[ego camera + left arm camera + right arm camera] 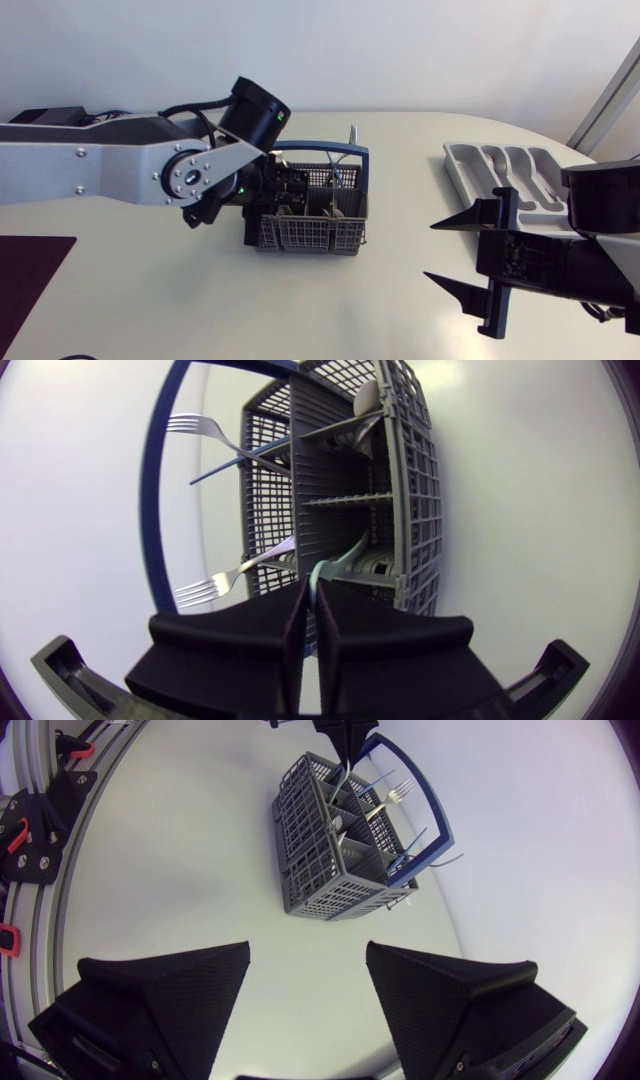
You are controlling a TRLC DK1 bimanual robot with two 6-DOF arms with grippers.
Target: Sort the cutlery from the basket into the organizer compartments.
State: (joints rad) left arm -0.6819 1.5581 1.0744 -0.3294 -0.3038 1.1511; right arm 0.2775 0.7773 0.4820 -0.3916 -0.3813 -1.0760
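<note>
The grey mesh cutlery basket [310,235] with a blue hoop handle stands mid-table. My left gripper [312,592] is just above one of its compartments and is shut on the head end of a pale green piece whose handle reaches down into the basket. Two forks [200,428] [215,585] stick up above the basket's rim, and a spoon [368,398] rests in the far compartment. The grey organizer [470,160] lies at the far right. Below it, apart from the basket [320,870], my right gripper [432,250] hovers open and holds nothing.
A dark mat [30,280] covers the table's front left corner. White tabletop separates the basket from the organizer and from my right gripper [308,955].
</note>
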